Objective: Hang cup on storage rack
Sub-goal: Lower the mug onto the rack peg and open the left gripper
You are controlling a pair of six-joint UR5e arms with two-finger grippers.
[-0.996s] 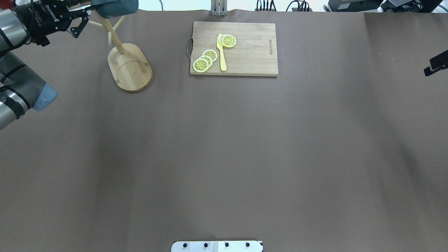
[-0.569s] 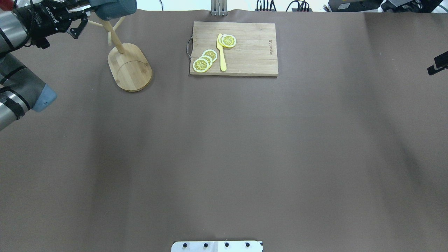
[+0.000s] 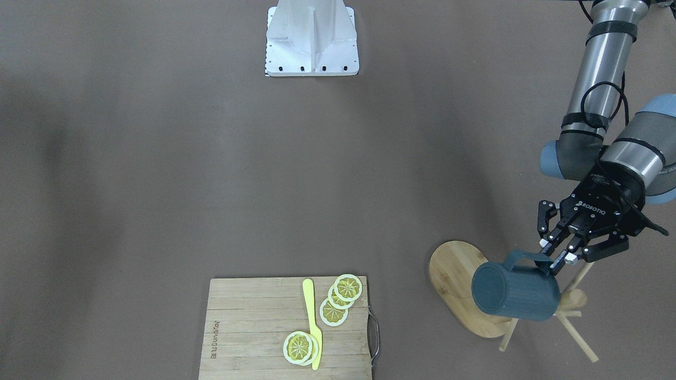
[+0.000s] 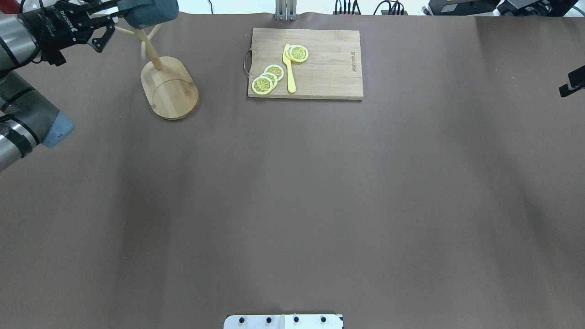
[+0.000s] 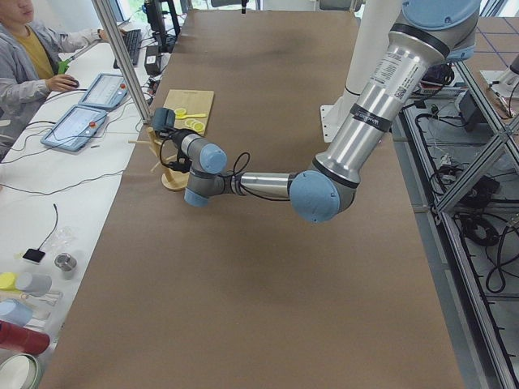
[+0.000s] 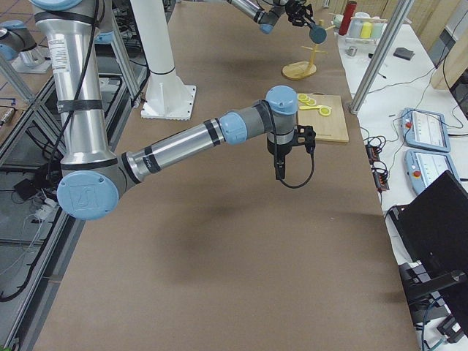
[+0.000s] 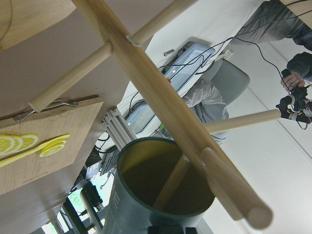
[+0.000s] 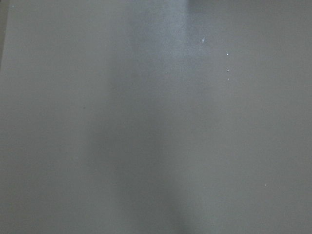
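Observation:
The dark teal cup (image 3: 515, 293) lies on its side high up against the top of the bamboo storage rack (image 3: 454, 274), with its handle toward my left gripper (image 3: 554, 253). The jaws stand apart, fingertips on either side of the handle's end. In the overhead view the cup (image 4: 151, 11) is at the rack's top, above the oval base (image 4: 169, 89), with the left gripper (image 4: 112, 16) just to its left. In the left wrist view the rack's post (image 7: 146, 73) and a peg cross the cup's yellow-green mouth (image 7: 146, 195). The right gripper (image 6: 280, 172) points down over bare table; it is wide open.
A wooden cutting board (image 4: 329, 64) with lemon slices (image 4: 267, 78) and a yellow knife (image 4: 289, 73) lies to the right of the rack near the far edge. The robot's base plate (image 4: 283, 321) is at the near edge. Operators' desks stand beyond the far edge.
The left gripper has barely moved; the cup has stayed almost still at the rack's top. The right gripper has shifted slightly at the right edge.

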